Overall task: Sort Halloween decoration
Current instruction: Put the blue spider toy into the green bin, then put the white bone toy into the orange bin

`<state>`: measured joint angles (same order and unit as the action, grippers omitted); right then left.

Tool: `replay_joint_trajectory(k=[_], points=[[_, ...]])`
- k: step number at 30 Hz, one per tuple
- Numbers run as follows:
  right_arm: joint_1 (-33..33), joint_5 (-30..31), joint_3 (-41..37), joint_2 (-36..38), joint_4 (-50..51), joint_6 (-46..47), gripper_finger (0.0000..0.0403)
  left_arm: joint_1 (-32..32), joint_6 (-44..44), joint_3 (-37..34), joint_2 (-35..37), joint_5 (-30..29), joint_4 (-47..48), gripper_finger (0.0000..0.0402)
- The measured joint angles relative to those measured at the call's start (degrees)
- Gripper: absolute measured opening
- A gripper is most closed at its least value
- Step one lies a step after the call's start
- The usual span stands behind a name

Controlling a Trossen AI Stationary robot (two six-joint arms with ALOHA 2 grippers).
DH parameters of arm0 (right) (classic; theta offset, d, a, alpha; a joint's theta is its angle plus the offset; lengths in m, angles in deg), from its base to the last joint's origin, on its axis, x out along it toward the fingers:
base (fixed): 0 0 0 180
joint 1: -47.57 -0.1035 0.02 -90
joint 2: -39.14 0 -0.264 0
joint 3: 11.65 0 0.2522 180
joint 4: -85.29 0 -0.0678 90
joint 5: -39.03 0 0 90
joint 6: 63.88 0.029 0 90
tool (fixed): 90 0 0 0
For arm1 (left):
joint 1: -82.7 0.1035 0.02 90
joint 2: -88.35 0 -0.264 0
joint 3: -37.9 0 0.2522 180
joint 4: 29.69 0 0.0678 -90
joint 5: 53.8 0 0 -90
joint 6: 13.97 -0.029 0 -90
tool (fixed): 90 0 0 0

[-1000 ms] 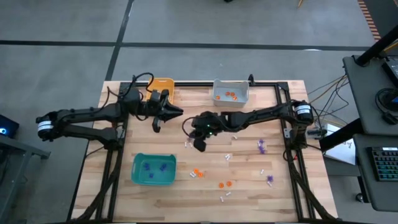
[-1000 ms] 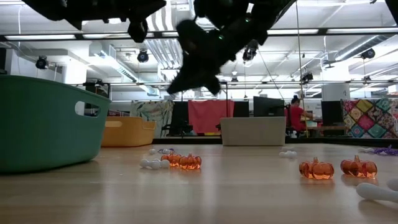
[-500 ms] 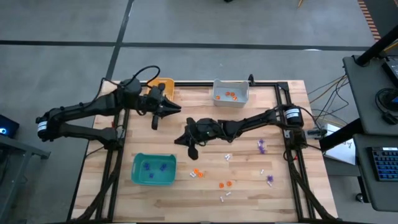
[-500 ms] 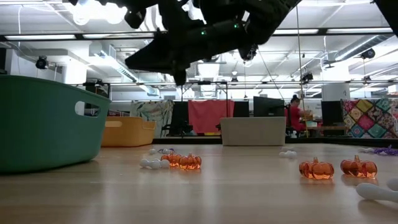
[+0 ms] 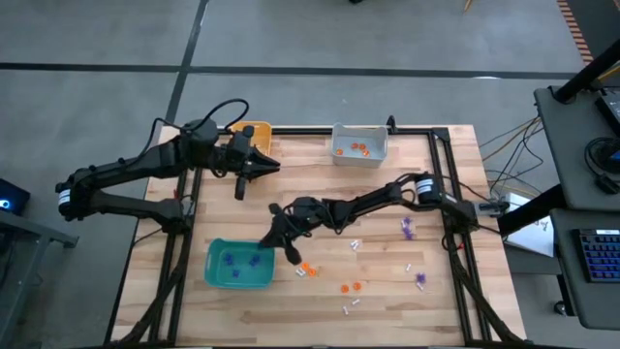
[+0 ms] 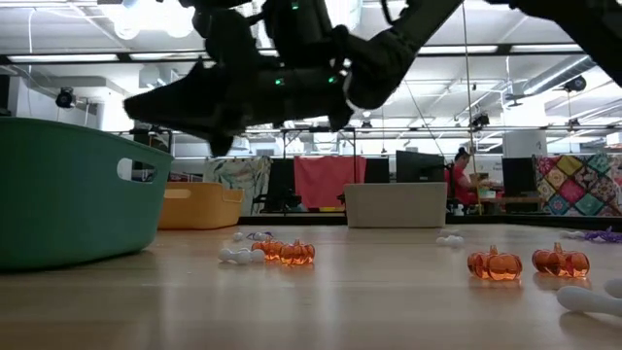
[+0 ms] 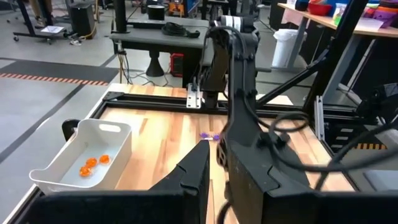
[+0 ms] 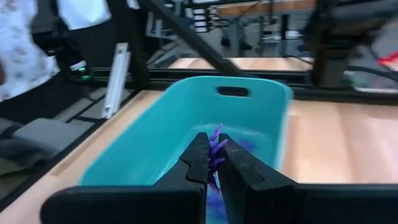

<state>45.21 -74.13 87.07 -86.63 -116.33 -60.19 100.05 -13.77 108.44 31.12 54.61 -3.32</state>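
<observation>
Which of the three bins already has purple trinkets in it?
The teal bin, at the table's front left. The grey bin holds orange pieces; what the orange-yellow bin holds is not visible.

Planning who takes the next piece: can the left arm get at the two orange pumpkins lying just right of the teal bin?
Probably not easily: the right gripper, shut on a purple trinket over the teal bin, stretches across the path to the orange pumpkins.

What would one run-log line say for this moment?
right gripper: shut on purple spiky trinket, at teal bin | left gripper: waiting near orange-yellow bin
</observation>
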Motion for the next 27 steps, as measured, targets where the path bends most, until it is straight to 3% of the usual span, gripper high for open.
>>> replay_joint_trajectory(k=[15, 27], points=[[-0.8, -1.3, 3.7, -2.5, 1.0, -0.3, 0.0017, 0.0, 0.3, 0.0, 0.0, 0.0, 0.1, 0.004], [-0.7, -1.3, 3.7, -2.5, 2.2, 1.1, 0.0126, 0.0, 0.3, 0.0, -0.2, 0.0, 0.1, 0.004]])
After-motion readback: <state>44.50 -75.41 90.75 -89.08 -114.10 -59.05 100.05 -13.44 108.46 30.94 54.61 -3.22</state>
